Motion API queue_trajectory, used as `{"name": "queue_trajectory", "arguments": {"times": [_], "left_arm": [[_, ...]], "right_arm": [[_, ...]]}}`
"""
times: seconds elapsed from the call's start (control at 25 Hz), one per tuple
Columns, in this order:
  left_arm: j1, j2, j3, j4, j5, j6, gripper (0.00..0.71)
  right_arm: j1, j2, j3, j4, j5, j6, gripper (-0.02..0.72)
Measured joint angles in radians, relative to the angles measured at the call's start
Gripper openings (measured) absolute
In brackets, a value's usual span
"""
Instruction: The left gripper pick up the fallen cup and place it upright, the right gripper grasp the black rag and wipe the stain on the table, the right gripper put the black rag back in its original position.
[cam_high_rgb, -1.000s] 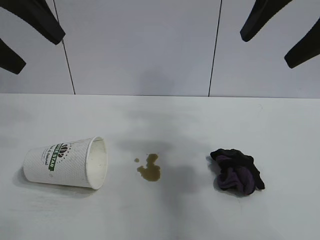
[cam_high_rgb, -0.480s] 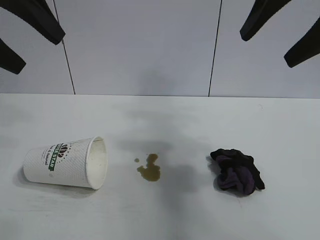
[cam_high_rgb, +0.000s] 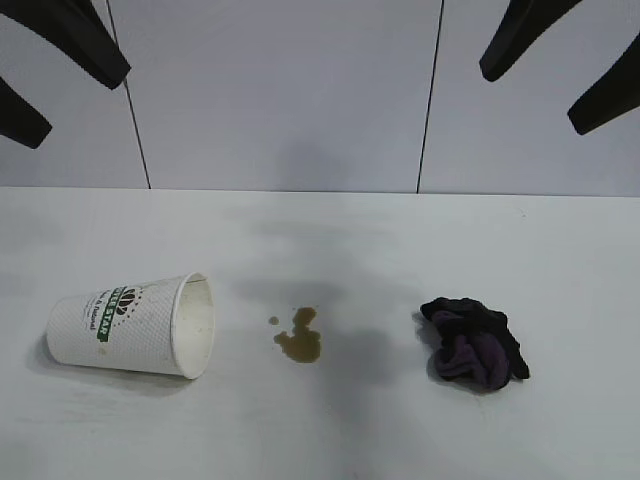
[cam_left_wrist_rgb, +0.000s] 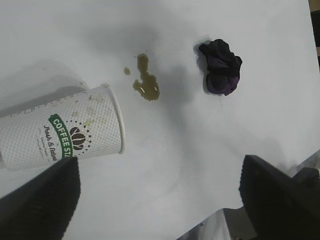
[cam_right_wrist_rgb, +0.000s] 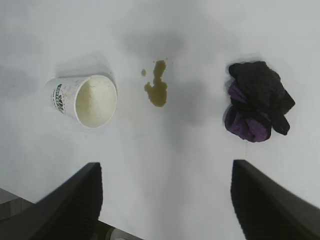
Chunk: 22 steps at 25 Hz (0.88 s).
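Fallen cup (cam_high_rgb: 130, 338), nothing moved since a second ago.
It lies empty on the table (cam_high_rgb: 320, 430) left of the stain (cam_high_rgb: 299, 337) and black rag (cam_high_rgb: 474, 343); left gripper (cam_high_rgb: 45, 85) and right gripper (cam_high_rgb: 565, 78) hang above, fingers spread, holding nothing.

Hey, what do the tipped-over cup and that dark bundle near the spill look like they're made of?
The cup looks like white paper: matte dimpled wall, rolled rim, printed coffee logo. The black rag appears to be soft woven cloth, black with purple folds, bunched and creased. The exact fibre can't be told.

Exterior level, frontal; wrists overhead, sharing stain (cam_high_rgb: 299, 340).
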Motion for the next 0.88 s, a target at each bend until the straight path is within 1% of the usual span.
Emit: {"name": "queue_trajectory", "arguments": {"times": [0.36, 0.48, 0.64, 0.76, 0.84, 0.88], "left_arm": [[0.0, 0.0, 0.0, 0.001, 0.041, 0.053, 0.624], [0.0, 0.0, 0.0, 0.001, 0.04, 0.136, 0.624], [0.0, 0.0, 0.0, 0.001, 0.04, 0.377, 0.624], [-0.001, 0.0, 0.0, 0.005, 0.04, 0.607, 0.624], [-0.016, 0.0, 0.0, 0.033, 0.03, 0.72, 0.624], [-0.034, 0.0, 0.0, 0.057, 0.025, 0.769, 0.624]], "right_arm": [[0.0, 0.0, 0.0, 0.0, 0.0, 0.0, 0.495], [0.0, 0.0, 0.0, 0.0, 0.0, 0.0, 0.495], [0.0, 0.0, 0.0, 0.0, 0.0, 0.0, 0.495], [0.0, 0.0, 0.0, 0.0, 0.0, 0.0, 0.495], [0.0, 0.0, 0.0, 0.0, 0.0, 0.0, 0.495], [0.0, 0.0, 0.0, 0.0, 0.0, 0.0, 0.495]]}}
